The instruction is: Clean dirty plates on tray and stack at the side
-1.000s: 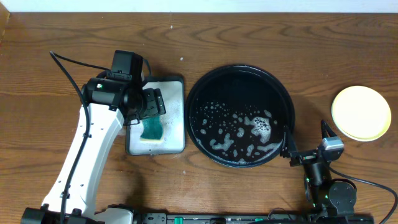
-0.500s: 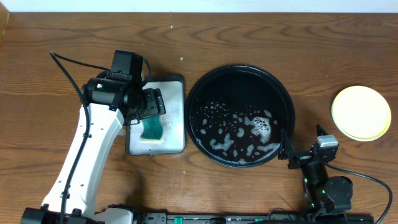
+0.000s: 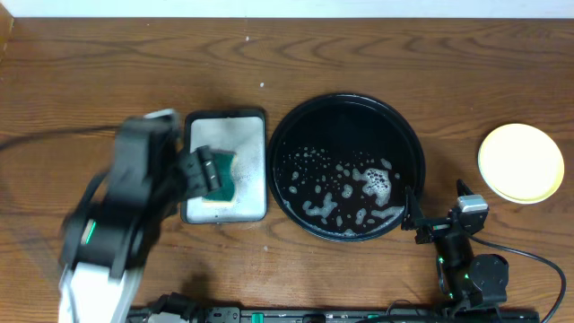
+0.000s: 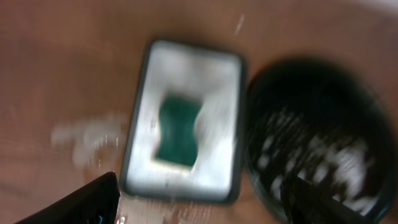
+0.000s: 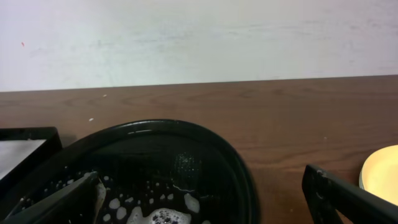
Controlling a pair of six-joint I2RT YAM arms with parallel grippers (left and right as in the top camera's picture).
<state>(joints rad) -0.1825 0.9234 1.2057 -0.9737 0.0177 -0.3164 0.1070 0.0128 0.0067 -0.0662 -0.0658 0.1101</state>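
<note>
The tray (image 3: 350,121) holds suds (image 3: 372,179), the sponge tray (image 4: 217,81) a green sponge (image 4: 178,129); left end effector (image 4: 199,186) and right end effector (image 5: 200,177) gape wide.

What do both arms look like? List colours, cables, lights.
Left arm: white links, black joints, a green light and a thin black cable, all blurred. Right arm: compact and black, with a grey block on top, a green light and a black cable. Both hands have black fingers.

Dark brown wooden bench (image 3: 377,63), grain running sideways, filling the overhead view. Beyond its far edge, plain white wall (image 5: 199,37), faintly marked. Soft, even light.
</note>
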